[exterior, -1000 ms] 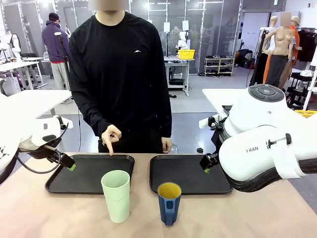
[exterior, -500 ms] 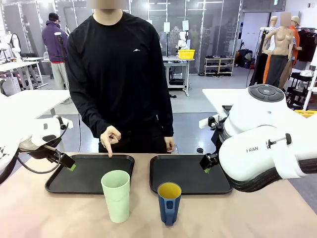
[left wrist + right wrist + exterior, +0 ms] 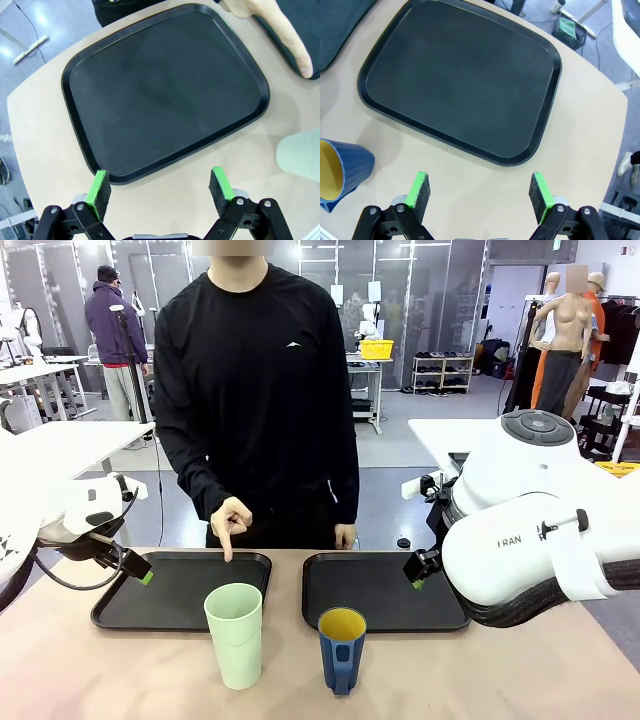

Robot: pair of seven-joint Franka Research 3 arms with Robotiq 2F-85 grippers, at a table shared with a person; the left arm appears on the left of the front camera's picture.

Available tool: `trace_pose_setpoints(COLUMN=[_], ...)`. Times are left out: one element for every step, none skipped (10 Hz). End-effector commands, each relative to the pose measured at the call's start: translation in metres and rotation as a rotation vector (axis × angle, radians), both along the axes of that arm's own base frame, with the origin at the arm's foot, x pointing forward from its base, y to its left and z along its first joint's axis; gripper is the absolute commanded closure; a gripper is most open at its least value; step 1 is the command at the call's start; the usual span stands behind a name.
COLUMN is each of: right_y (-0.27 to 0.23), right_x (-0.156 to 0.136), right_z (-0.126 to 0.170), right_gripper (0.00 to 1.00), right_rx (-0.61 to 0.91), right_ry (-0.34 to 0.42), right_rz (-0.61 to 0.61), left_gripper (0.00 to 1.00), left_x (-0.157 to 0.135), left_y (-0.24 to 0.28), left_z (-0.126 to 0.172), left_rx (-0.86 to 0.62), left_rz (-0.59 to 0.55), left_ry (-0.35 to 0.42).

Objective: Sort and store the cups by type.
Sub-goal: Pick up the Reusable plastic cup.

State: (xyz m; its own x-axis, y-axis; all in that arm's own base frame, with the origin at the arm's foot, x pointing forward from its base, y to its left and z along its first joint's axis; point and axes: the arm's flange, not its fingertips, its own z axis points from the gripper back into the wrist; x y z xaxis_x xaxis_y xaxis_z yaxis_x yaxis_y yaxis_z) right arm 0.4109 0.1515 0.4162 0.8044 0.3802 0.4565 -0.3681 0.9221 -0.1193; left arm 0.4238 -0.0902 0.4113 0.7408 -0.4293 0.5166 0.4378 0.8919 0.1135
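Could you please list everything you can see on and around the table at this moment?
Table: one, beige, between robot and person.
Rectangular plastic trays: two, black, side by side at the far side, left tray and right tray.
Tall plastic tumbler: one, pale mint green, upright before the left tray.
Handled cup: one, dark blue with yellow inside, upright before the right tray.
Person's hand: one, forefinger pointing down at the left tray's far edge.
Left tool: one, black with green pads, open, at the left tray's edge.
Right tool: one, same colours, open, at the right tray's edge.
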Motion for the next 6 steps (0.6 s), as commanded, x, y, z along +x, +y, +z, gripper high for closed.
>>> trace_pose_setpoints(right_y=[0.000, 0.000, 0.000, 0.000, 0.000, 0.000], right_x=[0.000, 0.000, 0.000, 0.000, 0.000, 0.000], right_z=[0.000, 0.000, 0.000, 0.000, 0.000, 0.000], right_gripper=[0.00, 0.00, 0.00, 0.00, 0.00, 0.00], right_rx=[0.000, 0.000, 0.000, 0.000, 0.000, 0.000], right_ry=[-0.001, -0.001, -0.001, -0.001, -0.001, -0.001], right_rz=[0.001, 0.001, 0.001, 0.001, 0.001, 0.001], left_gripper=[0.00, 0.00, 0.00, 0.00, 0.00, 0.00], left_x=[0.000, 0.000, 0.002, 0.007, 0.010, 0.013], left_y=[0.001, 0.000, 0.003, 0.010, 0.017, 0.025], left_z=[0.000, 0.000, -0.001, -0.006, -0.009, -0.012], left_rx=[-0.001, 0.000, 0.014, 0.037, 0.029, 0.027], left_rz=[0.003, 0.000, -0.025, -0.041, -0.057, -0.071], left_ry=[0.001, 0.000, -0.018, -0.031, -0.059, -0.087])
